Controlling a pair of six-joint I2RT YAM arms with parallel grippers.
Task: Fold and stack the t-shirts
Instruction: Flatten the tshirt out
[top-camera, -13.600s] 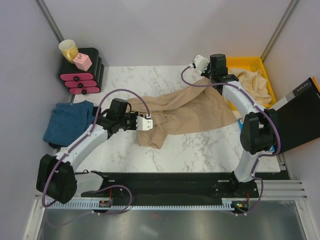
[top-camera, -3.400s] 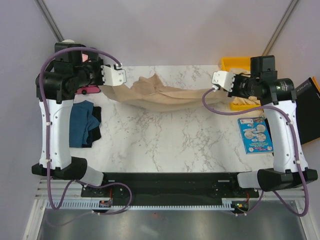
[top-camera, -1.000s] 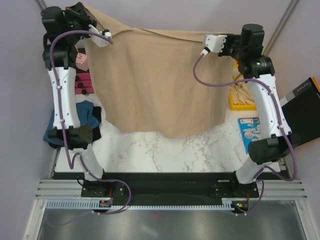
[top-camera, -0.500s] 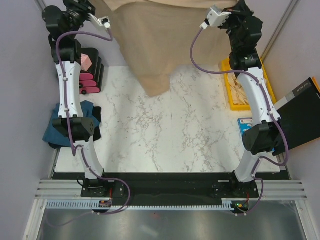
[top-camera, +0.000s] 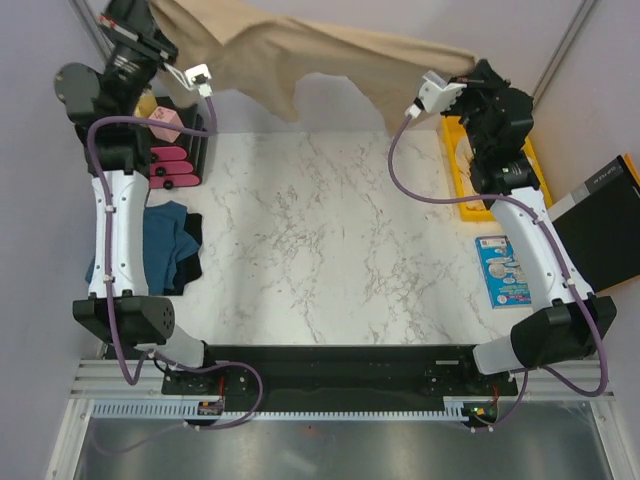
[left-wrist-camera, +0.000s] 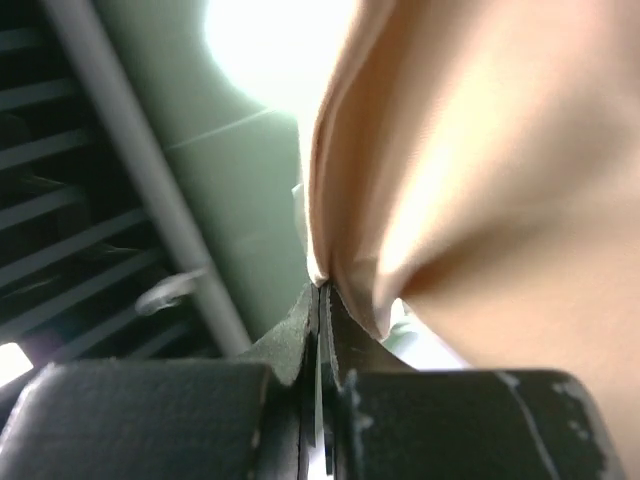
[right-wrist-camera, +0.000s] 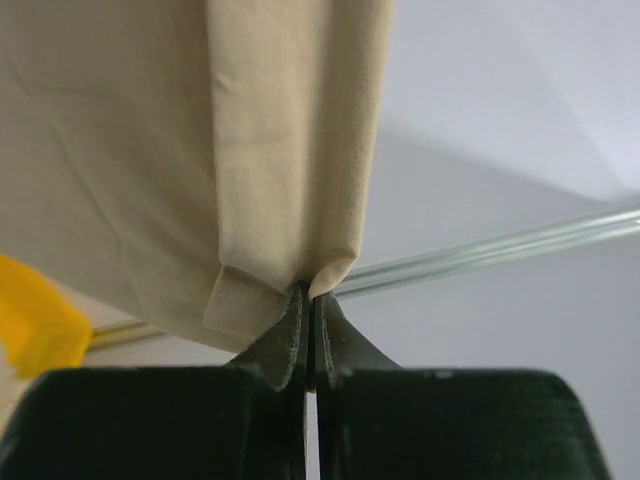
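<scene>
Tan cotton hangs in the air between the two tools: the tan t-shirt (top-camera: 300, 50) is strung out by its upper edge, with the left tool (left-wrist-camera: 320, 292) clenched on one corner and the right tool (right-wrist-camera: 308, 292) clenched on a doubled hem at the other, both well above the counter (top-camera: 330, 250). By my reading the job is at an early stage. This shirt is lifted and spread but not yet laid flat, and no fold has been made in it. Far below the left tool, a blue t-shirt (top-camera: 160, 245) lies bunched at the counter's edge with something darker under it, and whether it counts as folded cannot be told. No tidy stack shows anywhere. Below the right tool and partly hidden by that arm sits a yellow bin (top-camera: 458, 200) holding more tan cloth (top-camera: 472, 160), crumpled, so further shirts seem to be waiting.
</scene>
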